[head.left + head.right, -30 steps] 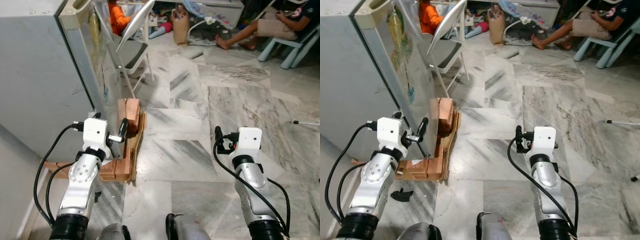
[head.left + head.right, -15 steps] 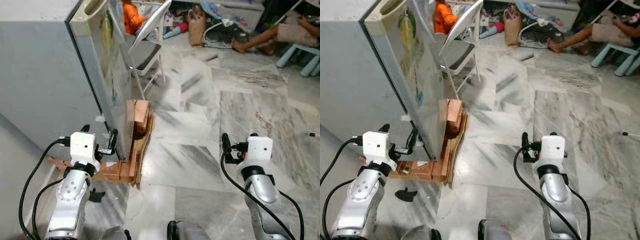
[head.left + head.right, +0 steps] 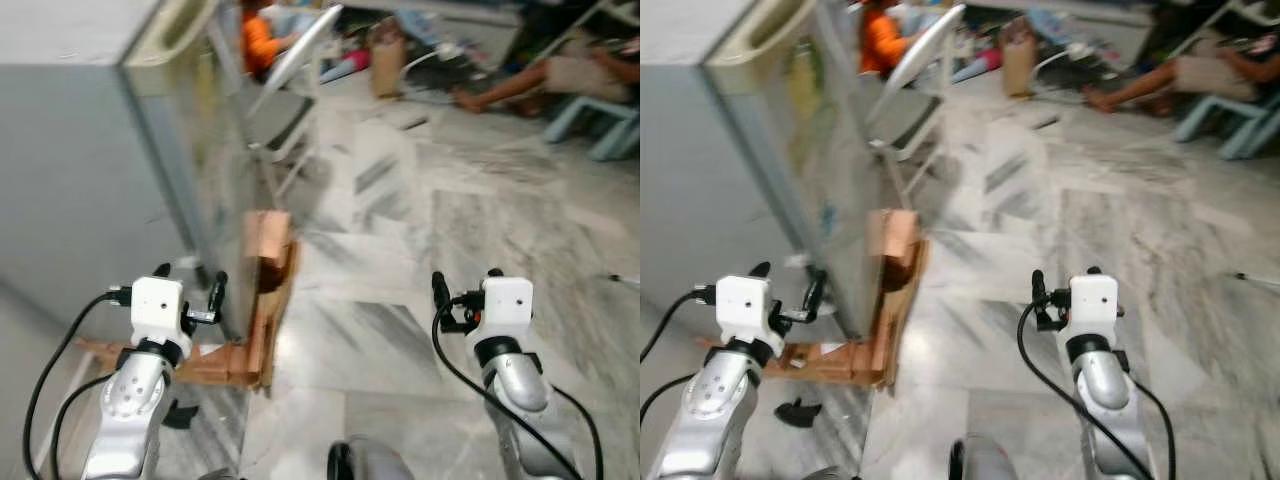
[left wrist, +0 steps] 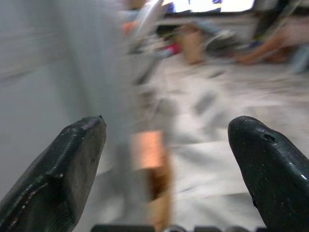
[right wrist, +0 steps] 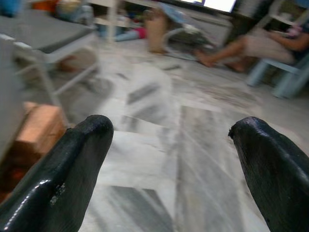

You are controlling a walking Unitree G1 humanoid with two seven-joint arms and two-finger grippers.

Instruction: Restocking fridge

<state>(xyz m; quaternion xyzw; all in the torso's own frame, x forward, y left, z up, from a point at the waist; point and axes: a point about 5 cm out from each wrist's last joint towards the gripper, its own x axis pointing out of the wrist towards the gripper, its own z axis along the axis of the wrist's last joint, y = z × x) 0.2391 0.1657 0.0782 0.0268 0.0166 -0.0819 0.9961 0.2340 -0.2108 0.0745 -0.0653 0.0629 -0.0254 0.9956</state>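
Observation:
The grey fridge stands at the left with its door shut, resting on a base of wooden blocks. My left gripper is held low, close to the fridge's front bottom corner, without touching it. It is open, and its wrist view has the fridge's edge and the blocks between its fingers. My right gripper hovers open over bare marble floor to the right, with nothing between its fingers. The pictures are blurred by motion.
A grey folding chair stands just beyond the fridge. A person in orange is behind it. Another person sits on a pale blue chair at the back right. A bag and clutter line the back. Marble floor stretches ahead.
The whole view has shifted and blurred, so the camera is moving. Both arms are held low with grippers open. The left gripper now sits nearer the fridge's bottom corner.

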